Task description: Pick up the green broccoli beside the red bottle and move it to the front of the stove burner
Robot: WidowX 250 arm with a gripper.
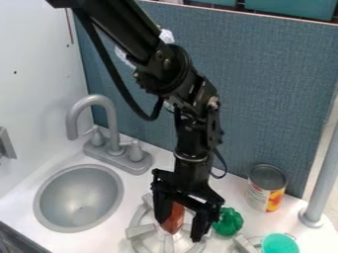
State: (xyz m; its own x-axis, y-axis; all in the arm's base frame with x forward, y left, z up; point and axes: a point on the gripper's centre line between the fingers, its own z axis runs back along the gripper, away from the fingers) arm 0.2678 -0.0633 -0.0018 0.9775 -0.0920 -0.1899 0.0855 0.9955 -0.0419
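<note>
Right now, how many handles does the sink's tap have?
2: one handle to the left of the spout, the other handle to its right, both on the grey base. None seems hidden.

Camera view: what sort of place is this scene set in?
Probably a toy kitchen set up for the robot arm: a small round sink, a grey faucet behind it, and a stove burner on the white counter.

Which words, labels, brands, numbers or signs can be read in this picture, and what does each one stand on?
None can be read out with certainty.
Can: its label carries print, too small to read.
Sink, faucet and stove burner: no lettering can be made out.
</note>
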